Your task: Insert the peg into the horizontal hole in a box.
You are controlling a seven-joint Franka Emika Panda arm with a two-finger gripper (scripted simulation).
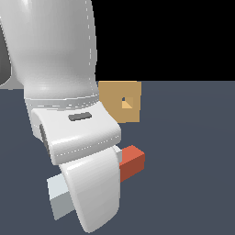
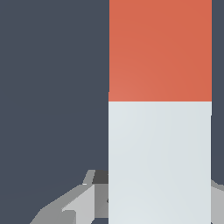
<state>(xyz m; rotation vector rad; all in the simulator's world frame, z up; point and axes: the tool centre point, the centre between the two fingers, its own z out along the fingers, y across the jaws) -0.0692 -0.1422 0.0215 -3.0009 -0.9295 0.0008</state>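
Arm (image 1: 69,92): nearest in the exterior view, its white body covers the middle of the peg.
Peg (image 1: 132,161): lies on the dark counter (image 1: 193,174) under the arm; the pale grey-white end (image 1: 59,195) pokes out nearer the camera, the red end points toward the box.
Fingers (image 2: 78,205): in the wrist view grey finger parts sit at either side of the peg's white part (image 2: 159,162), close against it; whether they are clamped on it or slack cannot be told.
Box (image 1: 120,102): tan, upright on the counter beyond the peg's red end, apart from it.
Hole (image 1: 126,103): small square opening in the box's face, lighter orange inside, unfilled.
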